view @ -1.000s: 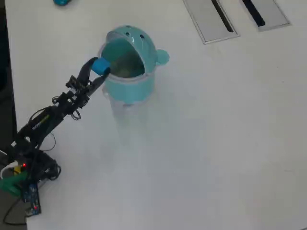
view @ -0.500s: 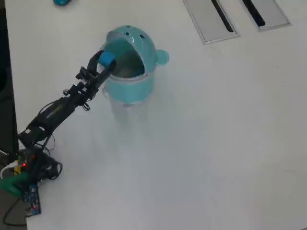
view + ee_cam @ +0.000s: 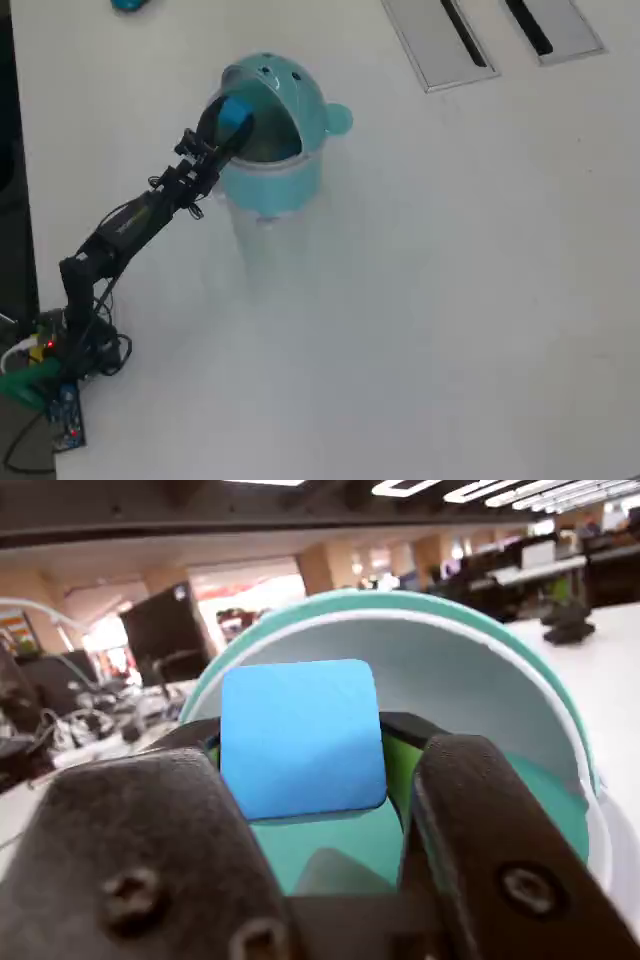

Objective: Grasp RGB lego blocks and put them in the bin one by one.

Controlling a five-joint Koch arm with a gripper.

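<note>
Over the mouth of the bin (image 3: 275, 165), overhead view: the gripper (image 3: 228, 128) reaches in from the lower left, arm stretched diagonally across the white worktop (image 3: 450, 300). Fingers clenched on the blue block (image 3: 235, 112), which sits just above the bin's left rim, under the raised domed lid (image 3: 290, 85).

Wrist view: blue block (image 3: 300, 738) fills the centre, one flat face toward the camera, pinched between the two dark fingers (image 3: 490, 860). A strip of yellow-green shows just to the right of the block, against the right finger; cannot tell what it is. Behind the block, the teal lid (image 3: 480, 630) arches over with its pale inner surface visible. Teal interior of the bin (image 3: 350, 840) lies below the block.

Lid carries two dark dot eyes and a small round ear (image 3: 338, 120) on the right side in the overhead view.

Elsewhere on the worktop: two grey slotted panels (image 3: 435, 40) at the top right, a small teal object (image 3: 127, 4) at the top edge, well apart from the bin. Arm base (image 3: 60, 350) at the lower left corner, with wiring.
</note>
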